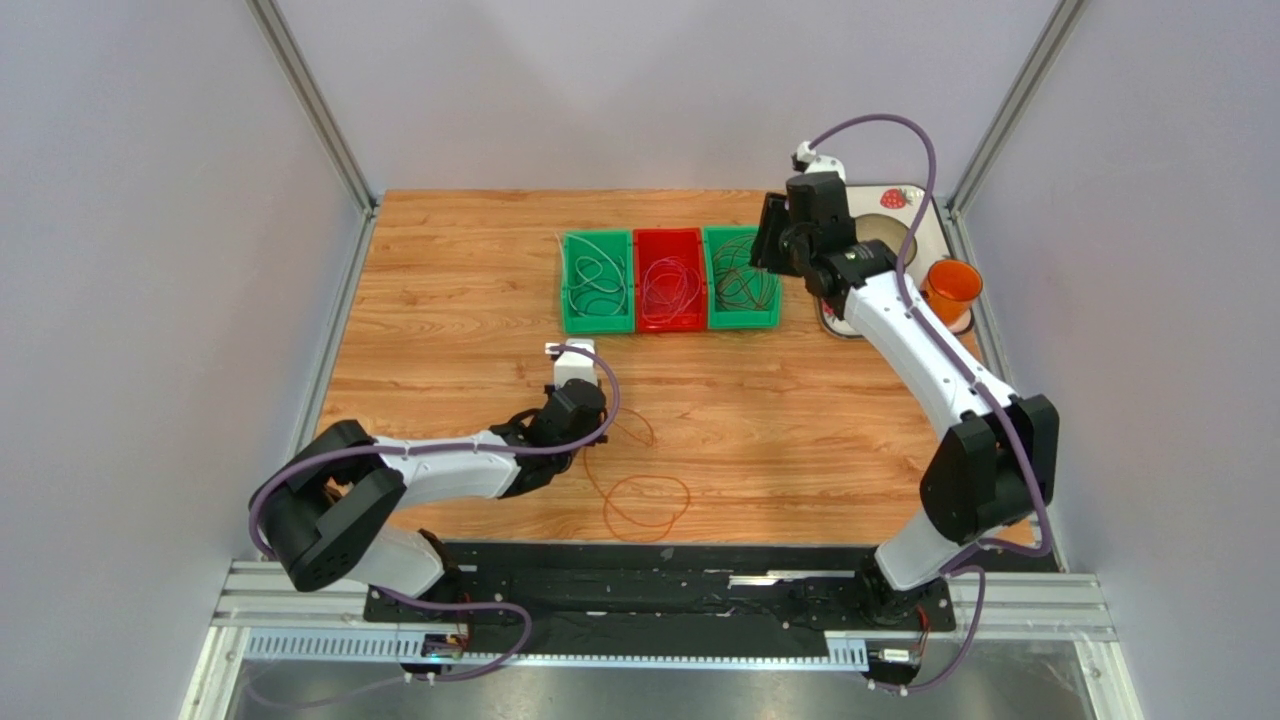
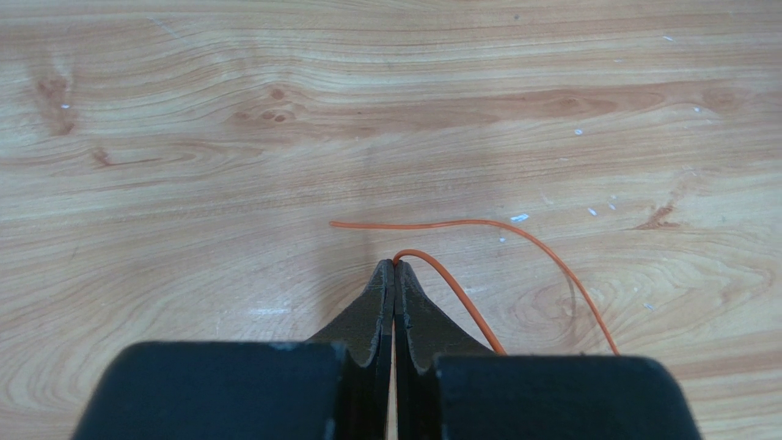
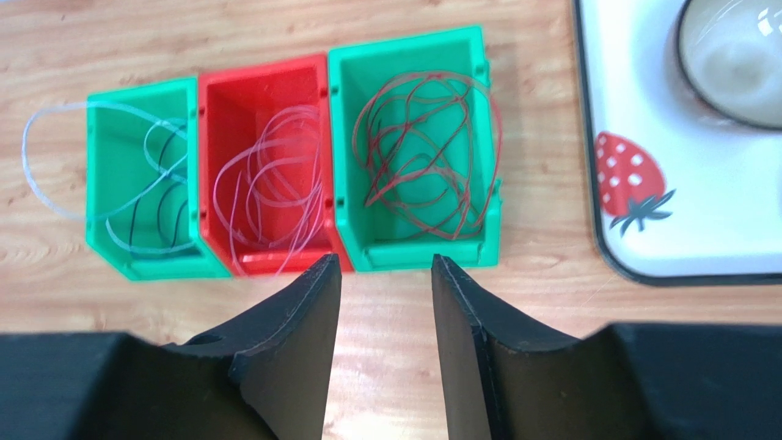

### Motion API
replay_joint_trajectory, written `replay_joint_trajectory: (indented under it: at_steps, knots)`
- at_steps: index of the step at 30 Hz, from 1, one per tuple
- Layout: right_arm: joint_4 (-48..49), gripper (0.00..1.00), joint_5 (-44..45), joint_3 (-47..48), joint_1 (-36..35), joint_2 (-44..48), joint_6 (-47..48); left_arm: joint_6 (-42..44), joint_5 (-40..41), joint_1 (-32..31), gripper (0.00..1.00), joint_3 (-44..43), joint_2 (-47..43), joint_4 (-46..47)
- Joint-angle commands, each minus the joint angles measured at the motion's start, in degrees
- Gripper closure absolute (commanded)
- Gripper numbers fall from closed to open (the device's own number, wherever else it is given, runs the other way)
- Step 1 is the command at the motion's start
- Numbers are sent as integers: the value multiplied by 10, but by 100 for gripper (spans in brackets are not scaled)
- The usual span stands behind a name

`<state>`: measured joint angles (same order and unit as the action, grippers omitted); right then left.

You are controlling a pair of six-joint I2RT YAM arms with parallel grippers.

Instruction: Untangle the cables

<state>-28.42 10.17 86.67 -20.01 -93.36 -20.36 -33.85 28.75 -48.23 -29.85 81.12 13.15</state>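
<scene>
Top external: an orange cable is lying looped on the worktop by the left arm, well apart from three bins sitting in a row. A tray and an orange cup are standing beside them.

Left wrist: the left jaws are pressing together, pinching that cable.

Right wrist: the right jaws are hanging spread and empty by the bins, which are holding a dark red cable and a white cable.
</scene>
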Motion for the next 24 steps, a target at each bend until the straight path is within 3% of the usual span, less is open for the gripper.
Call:
replay_joint_trajectory:
  at_steps: [1,7,13,15,19,21,24]
  knots:
    - [7,55,-27,-76,-28,55,-21,37,-46,1,100,3,-14,59]
    - [17,57,-30,-187,-69,132,-41,94,-108,-20,100,-5,-84,13]
    - [20,57,-47,-258,-73,194,-54,44,-115,-66,98,-102,-76,-195]
    - [17,57,-52,-266,-73,212,-56,27,-100,-83,87,-110,-76,-239]
    - [13,58,-67,-282,-78,233,-55,-15,-70,-96,48,-95,-100,-294]
    - [12,58,-67,-294,-81,244,-55,-30,-36,-96,40,-102,-121,-354]
    - [12,58,-74,-306,-81,258,-57,-39,-15,-96,38,-81,-179,-371]
